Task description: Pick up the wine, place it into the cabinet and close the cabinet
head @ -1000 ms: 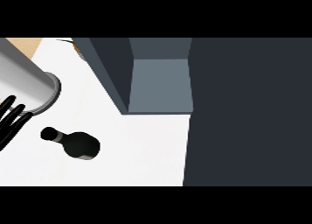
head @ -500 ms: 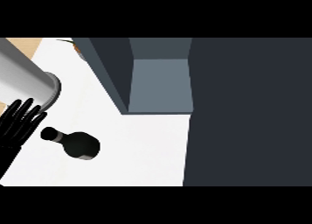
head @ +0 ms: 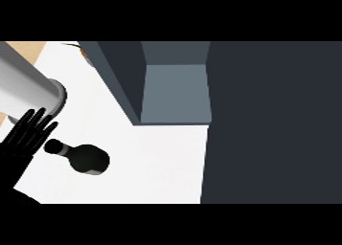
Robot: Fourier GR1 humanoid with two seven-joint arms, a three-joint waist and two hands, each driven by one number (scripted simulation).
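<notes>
Wine bottle (head: 81, 157) beside open left hand (head: 21, 143)

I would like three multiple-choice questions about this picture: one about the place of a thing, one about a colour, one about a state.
1. Where does the wine bottle stand?
A. inside the cabinet
B. on the white counter, left of the cabinet
C. in a hand

2. What colour is the bottle?
A. black
B. red
C. green

3. How are the fingers of the left hand?
A. curled round the bottle
B. curled into a fist
C. straight and spread

Answers:
1. B: the bottle rests on the counter, below and left of the open cabinet.
2. A: body and neck both look black.
3. C: the fingers fan out beside the bottle's neck and are not curled round it.
</notes>
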